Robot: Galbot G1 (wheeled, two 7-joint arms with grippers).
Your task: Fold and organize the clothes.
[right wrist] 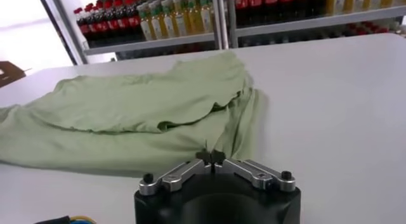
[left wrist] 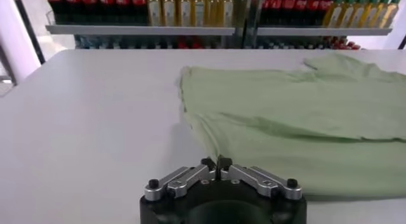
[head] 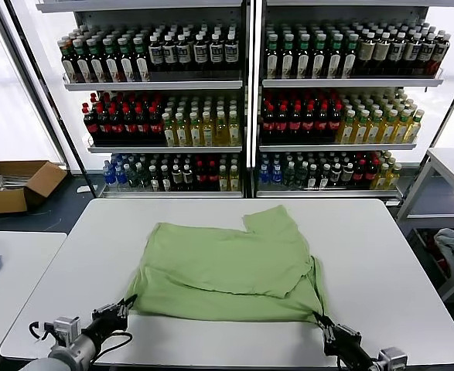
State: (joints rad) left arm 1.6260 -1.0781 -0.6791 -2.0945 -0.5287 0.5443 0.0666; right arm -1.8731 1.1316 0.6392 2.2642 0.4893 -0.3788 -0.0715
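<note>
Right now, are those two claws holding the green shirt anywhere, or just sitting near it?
The shirt is held. The left gripper and right gripper are both shut on the near corners of the green shirt.

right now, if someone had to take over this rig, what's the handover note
Left gripper: fingers shut, holding the cloth, low at the near left corner of the shirt.
Right gripper: fingers shut, holding the cloth, at the near right corner of the shirt.
Light green shirt: on the white table, roughly centred, plain side up, the far part folded over toward the near edge, one sleeve sticking out at the back.
Done: one rough fold.
Left: likely the remaining folds, then tidying; both grippers grip the cloth.
</note>
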